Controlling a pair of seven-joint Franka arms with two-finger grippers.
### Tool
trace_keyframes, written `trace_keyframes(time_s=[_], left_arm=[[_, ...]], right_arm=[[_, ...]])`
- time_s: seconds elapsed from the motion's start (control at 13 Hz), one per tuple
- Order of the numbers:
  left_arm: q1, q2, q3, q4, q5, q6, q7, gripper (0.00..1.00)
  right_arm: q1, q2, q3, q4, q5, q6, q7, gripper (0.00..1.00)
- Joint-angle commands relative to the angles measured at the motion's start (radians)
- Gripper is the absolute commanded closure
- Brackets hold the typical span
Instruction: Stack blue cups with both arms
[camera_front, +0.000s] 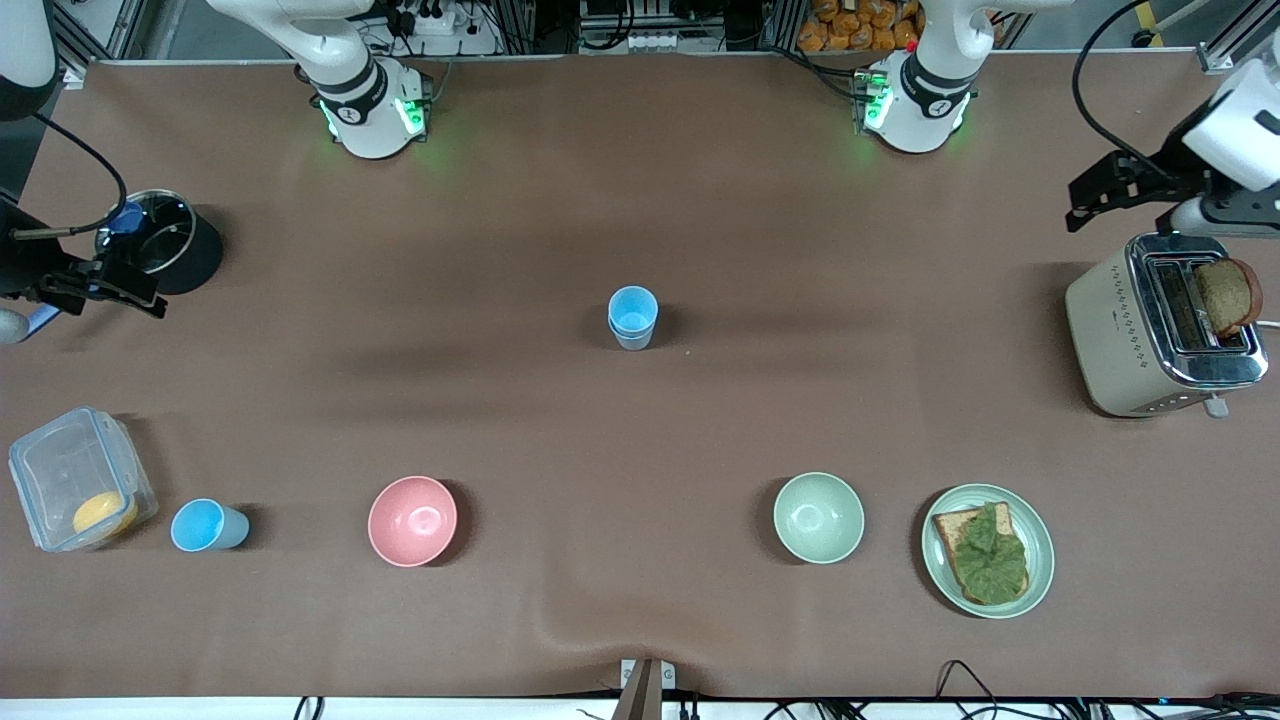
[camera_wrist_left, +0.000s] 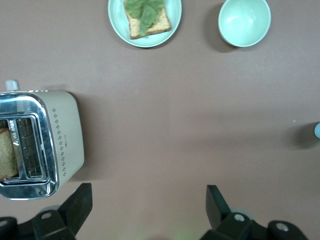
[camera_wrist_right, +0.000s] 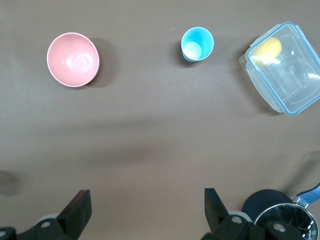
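Observation:
A blue cup stack (camera_front: 632, 317) stands upright at the middle of the table; it looks like one cup nested in another. A sliver of it shows in the left wrist view (camera_wrist_left: 317, 131). A single blue cup (camera_front: 207, 525) stands upright toward the right arm's end, nearer the front camera, between the clear container and the pink bowl; it also shows in the right wrist view (camera_wrist_right: 197, 44). My left gripper (camera_front: 1090, 200) (camera_wrist_left: 149, 200) is open and empty, up over the table beside the toaster. My right gripper (camera_front: 125, 290) (camera_wrist_right: 147, 202) is open and empty, up beside the black pot.
A pink bowl (camera_front: 412, 520) (camera_wrist_right: 73, 59) and a pale green bowl (camera_front: 818, 517) (camera_wrist_left: 244, 22) sit near the front. A plate with toast and lettuce (camera_front: 987, 550), a toaster (camera_front: 1165, 325) (camera_wrist_left: 37, 142), a clear container (camera_front: 78, 478) (camera_wrist_right: 284, 67) and a black pot (camera_front: 165, 240) are also there.

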Motion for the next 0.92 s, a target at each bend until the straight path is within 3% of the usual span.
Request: trace_keyframes(time_s=[0.0, 0.84], left_arm=[[0.019, -0.016, -0.015, 0.008, 0.025, -0.022, -0.040, 0.00], [0.019, -0.019, -0.016, 0.025, 0.025, -0.043, -0.054, 0.00]], right_arm=[[-0.023, 0.010, 0.018, 0.021, -0.014, -0.009, 0.007, 0.00], [-0.023, 0.016, 0.018, 0.022, -0.014, -0.011, 0.005, 0.00]])
